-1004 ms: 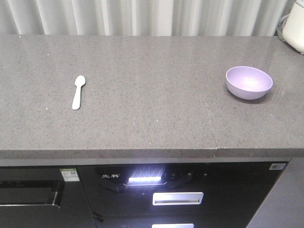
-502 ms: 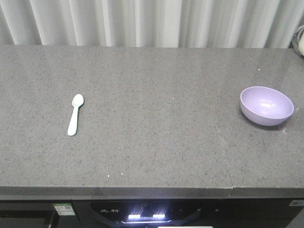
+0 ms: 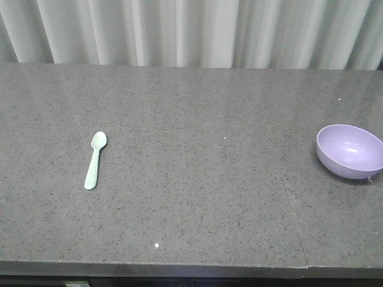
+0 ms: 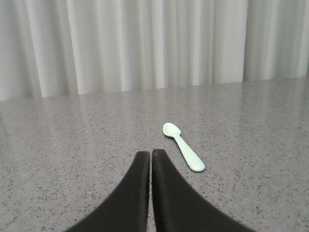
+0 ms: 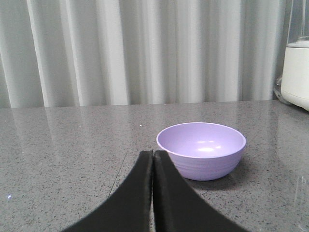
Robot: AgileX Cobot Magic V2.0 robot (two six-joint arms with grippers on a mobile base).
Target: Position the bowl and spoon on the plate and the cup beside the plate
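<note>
On the grey speckled surface [image 3: 197,179], seen from the front view, the spoon [image 3: 95,160] lies flat towards the 9 o'clock side. Its oval head points to about 12 o'clock and its handle runs down to about 6 o'clock, leaning a little to the left. The bowl [image 3: 350,151] stands upright at the 3 o'clock edge of that view, open side up and with nothing showing inside, its right side cut off by the frame. The two are well apart, with bare surface between them. A thin seam [image 3: 294,218] crosses the surface at about 5 o'clock, near the bowl and on its left. A pale pleated curtain [image 3: 179,33] hangs behind the far edge at 12 o'clock.

In the left wrist view, the left fingers [image 4: 137,183] are pressed together with only a hairline between them and nothing held. The spoon lies at about 3 o'clock from their tips, near but not touching, head towards 11 o'clock and handle end towards 5 o'clock.

In the right wrist view, the right fingers [image 5: 140,183] are likewise pressed together and hold nothing. The bowl sits at about 3 o'clock from their tips, near them but apart. A white appliance [image 5: 297,72] stands at the 3 o'clock edge, beyond the bowl.
</note>
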